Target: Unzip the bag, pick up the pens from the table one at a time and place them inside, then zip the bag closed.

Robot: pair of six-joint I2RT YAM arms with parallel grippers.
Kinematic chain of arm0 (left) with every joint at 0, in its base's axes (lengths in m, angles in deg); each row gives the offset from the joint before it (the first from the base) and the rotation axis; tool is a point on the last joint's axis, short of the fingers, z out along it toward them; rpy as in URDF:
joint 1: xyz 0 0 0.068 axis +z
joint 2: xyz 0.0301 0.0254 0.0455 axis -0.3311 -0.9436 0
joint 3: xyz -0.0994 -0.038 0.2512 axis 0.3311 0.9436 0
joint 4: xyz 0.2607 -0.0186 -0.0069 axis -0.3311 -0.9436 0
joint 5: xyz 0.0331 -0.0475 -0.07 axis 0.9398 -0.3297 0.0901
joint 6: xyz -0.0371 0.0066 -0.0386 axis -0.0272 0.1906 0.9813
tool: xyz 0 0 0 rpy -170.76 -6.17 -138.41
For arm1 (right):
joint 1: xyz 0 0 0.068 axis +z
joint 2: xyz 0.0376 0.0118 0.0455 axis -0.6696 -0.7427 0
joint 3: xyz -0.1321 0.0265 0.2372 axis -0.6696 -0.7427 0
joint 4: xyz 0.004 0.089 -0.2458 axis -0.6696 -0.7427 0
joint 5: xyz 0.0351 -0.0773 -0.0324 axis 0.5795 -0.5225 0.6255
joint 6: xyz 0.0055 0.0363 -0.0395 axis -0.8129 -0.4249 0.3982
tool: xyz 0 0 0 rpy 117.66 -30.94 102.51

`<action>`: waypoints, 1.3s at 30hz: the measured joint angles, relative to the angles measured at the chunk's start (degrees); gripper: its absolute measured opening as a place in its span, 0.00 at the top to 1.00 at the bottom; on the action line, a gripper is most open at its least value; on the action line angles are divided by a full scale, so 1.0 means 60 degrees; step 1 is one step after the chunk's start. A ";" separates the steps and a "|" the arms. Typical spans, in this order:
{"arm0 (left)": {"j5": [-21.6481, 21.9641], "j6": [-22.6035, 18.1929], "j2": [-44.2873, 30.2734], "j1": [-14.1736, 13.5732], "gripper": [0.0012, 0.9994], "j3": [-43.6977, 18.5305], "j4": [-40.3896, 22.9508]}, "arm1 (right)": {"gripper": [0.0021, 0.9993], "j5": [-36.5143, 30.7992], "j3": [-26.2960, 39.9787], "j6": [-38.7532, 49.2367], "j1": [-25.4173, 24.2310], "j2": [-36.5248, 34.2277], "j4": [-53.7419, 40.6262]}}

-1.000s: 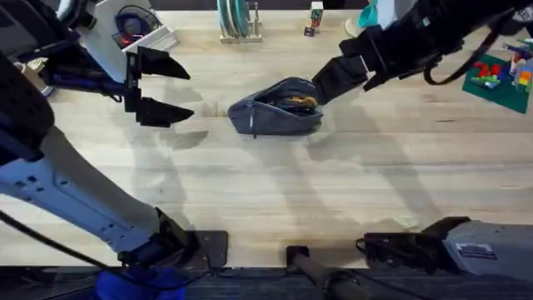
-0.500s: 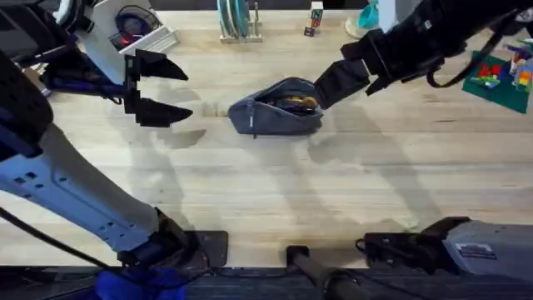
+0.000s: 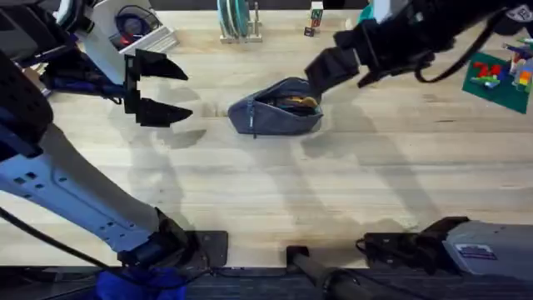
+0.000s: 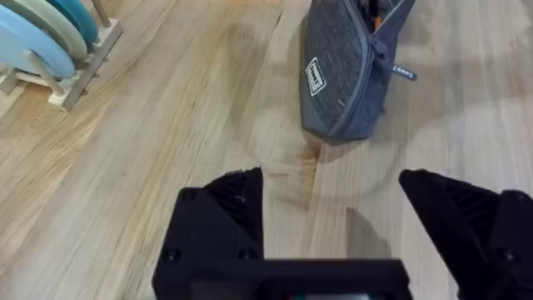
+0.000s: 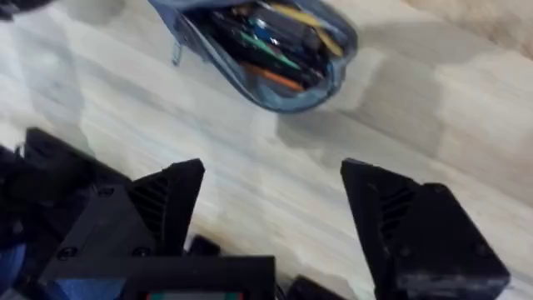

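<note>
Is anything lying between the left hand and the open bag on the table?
Nothing visible. The left hand hangs open to one side of the bag, with only bare table between them. The left wrist view shows the same bare wood up to the bag's closed end.

Blue-grey bag (image 3: 276, 107) unzipped on the table (image 3: 333, 183), several coloured pens (image 5: 275, 46) inside.
</note>
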 joint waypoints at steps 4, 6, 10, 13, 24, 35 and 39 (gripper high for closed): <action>0.0000 0.0000 -0.0001 0.0000 0.01 0.0000 0.0008 | 0.00 -0.0721 0.0000 -0.0691 0.0841 0.0000 0.0332; 0.0000 0.0000 -0.0003 0.0000 0.01 0.0000 0.0007 | 0.00 -0.1338 0.0000 -0.1029 0.1415 0.0000 0.0336; 0.0000 0.0000 -0.0003 0.0000 0.01 0.0000 0.0010 | 0.00 -0.2419 0.0000 -0.1775 0.2435 0.0000 0.0495; 0.0000 0.0000 -0.0003 0.0000 0.01 0.0000 0.0010 | 0.00 -0.2917 0.0000 -0.2214 0.2971 0.0000 0.0792; 0.0000 0.0000 -0.0003 0.0000 0.01 0.0000 0.0010 | 0.00 -0.3596 0.0000 -0.3368 0.3829 -0.0745 0.1207; 0.0000 0.0000 -0.0003 0.0000 0.01 0.0000 0.0010 | 0.00 -0.3677 0.0000 -0.4590 0.4503 -0.1692 0.1988; -0.0019 0.0000 -0.0003 0.0000 0.01 0.0000 0.0010 | 0.00 -0.3683 0.0000 -0.4917 0.4642 -0.2054 0.2157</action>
